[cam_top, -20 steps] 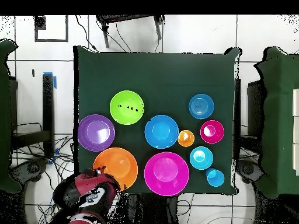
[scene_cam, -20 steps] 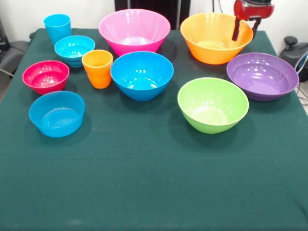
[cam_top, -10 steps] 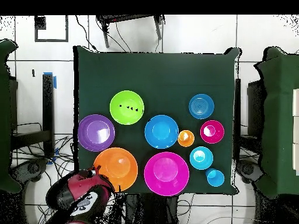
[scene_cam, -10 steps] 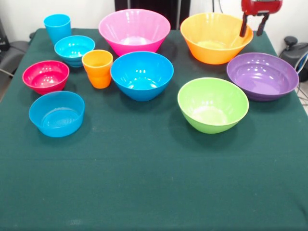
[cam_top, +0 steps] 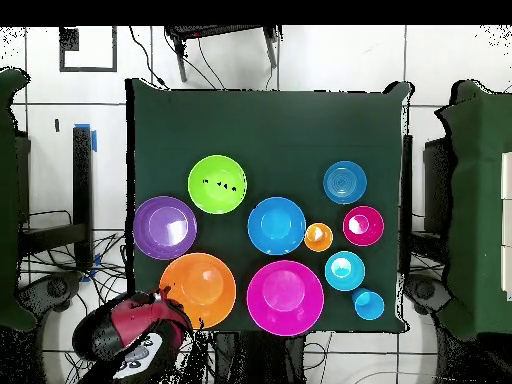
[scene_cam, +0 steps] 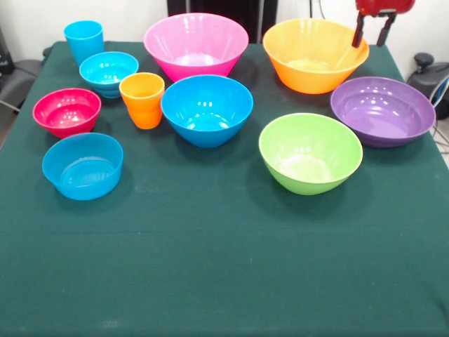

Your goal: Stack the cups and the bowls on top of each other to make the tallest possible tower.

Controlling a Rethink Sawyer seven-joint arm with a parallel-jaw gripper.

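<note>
Nothing stacked yet: bowls (scene_cam: pixel 207 110) and cups (scene_cam: pixel 142 100) apart on green worktop (scene_cam: pixel 224 267); empty claw (scene_cam: pixel 372 29), seemingly open, far right.

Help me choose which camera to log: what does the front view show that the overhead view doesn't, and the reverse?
Only the front view shows the gripper with its fingers apart, above the orange bowl, and each bowl's depth. Only the overhead view shows the arm's red body off the table's edge, floor cables, and every rim as a circle. Both show all bowls and cups standing separately on the green table, nothing stacked.
</note>
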